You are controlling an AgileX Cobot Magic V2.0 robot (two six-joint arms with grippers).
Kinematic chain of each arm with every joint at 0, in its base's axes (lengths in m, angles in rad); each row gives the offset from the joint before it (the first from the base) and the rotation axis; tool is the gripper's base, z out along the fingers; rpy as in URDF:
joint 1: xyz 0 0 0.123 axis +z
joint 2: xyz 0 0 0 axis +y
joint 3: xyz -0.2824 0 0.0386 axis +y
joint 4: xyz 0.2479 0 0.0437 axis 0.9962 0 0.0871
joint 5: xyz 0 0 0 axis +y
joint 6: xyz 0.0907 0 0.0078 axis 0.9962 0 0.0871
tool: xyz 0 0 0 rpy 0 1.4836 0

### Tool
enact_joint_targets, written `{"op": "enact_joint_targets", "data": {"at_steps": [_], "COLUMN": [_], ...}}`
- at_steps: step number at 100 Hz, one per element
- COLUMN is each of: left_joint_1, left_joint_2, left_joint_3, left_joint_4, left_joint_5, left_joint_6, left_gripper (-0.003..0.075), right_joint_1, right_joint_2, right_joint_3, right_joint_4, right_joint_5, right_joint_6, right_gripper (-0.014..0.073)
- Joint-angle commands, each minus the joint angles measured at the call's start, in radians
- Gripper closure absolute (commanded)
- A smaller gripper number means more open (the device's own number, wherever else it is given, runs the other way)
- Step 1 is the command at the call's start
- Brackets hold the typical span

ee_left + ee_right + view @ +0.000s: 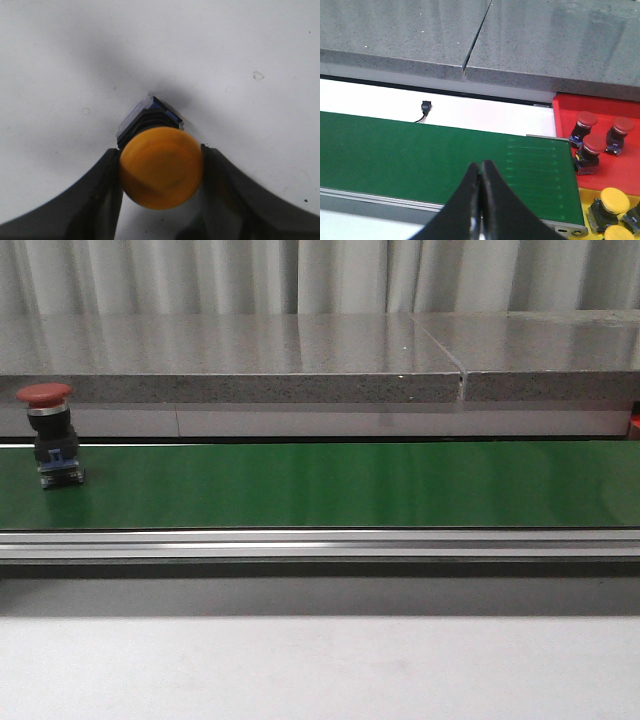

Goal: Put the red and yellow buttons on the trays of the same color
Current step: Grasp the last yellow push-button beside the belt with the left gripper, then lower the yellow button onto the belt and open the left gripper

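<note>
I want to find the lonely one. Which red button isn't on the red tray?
The red button standing alone on the green belt; three others sit in the red tray.

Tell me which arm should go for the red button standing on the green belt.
Probably right. The right gripper is shut on nothing above the belt, while the left gripper is shut on a yellow button. However, the red button stands at the belt's left end.

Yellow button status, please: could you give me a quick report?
Left gripper shut on yellow button. Right gripper shut, empty. Red button upright on green belt.
</note>
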Motion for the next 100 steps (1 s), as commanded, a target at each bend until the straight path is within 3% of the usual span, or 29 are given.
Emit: {"op": "enact_joint_targets", "data": {"at_steps": [1, 36, 56, 100], "left_joint_1": [-0.002, -0.037, -0.041, -0.116], "left_joint_2": [-0.101, -0.330, -0.471, -0.513], "left_joint_3": [-0.034, 0.095, 0.194, 0.311], "left_joint_4": [0.015, 0.081, -0.001, -0.027], "left_joint_5": [0.012, -0.075, -0.071, -0.042], "left_joint_6": [0.050, 0.112, 0.210, 0.268], "left_gripper": [0.0568, 0.0568, 0.0568, 0.0568], "right_joint_1": [0.001, 0.001, 0.001, 0.001], "right_joint_2": [0.005, 0.005, 0.005, 0.005], "right_joint_3": [-0.023, -0.023, -0.023, -0.023], "right_joint_4": [0.012, 0.012, 0.012, 0.012], "right_joint_5": [-0.072, -0.072, -0.072, -0.072], "right_joint_6": [-0.008, -0.008, -0.008, -0.008], "right_gripper": [0.0659, 0.0659, 0.0659, 0.0659]}}
